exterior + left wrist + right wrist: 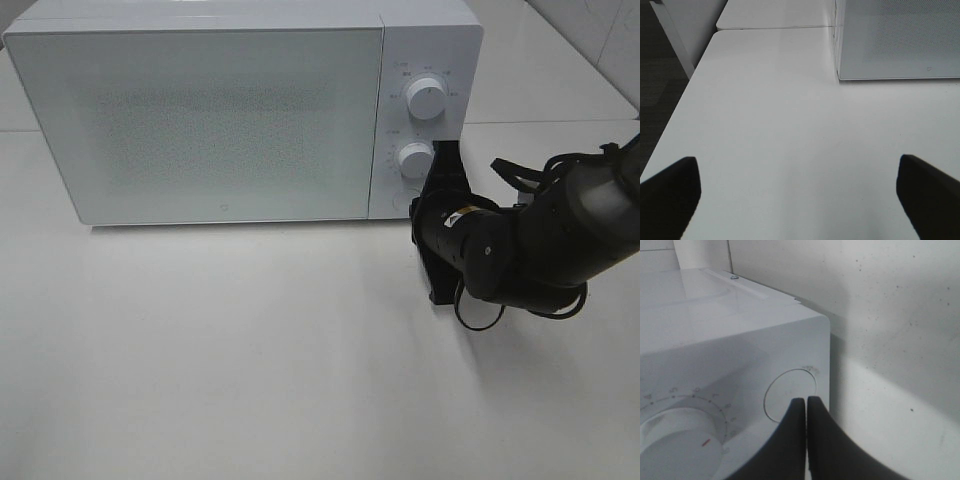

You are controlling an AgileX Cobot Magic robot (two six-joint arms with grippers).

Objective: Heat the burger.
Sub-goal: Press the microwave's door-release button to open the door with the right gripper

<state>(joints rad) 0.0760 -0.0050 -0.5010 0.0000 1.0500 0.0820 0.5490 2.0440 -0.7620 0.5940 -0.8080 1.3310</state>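
Pincer of right arm (806, 401), black jaws shut on nothing, tips at white boxy microwave's (200, 120) round flush button (790, 392) (left pincer (797, 167) wide apart, empty). Off-centre push may slip aside, leaving door unopened.

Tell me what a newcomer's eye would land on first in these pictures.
The big white microwave with its door closed fills the back of the table. The black right arm reaches in from the right side, its right claw shut, tips at the round button in the lower corner of the control panel, below the two knobs. The left claw hangs wide open over bare tabletop, off the microwave's door-side corner.
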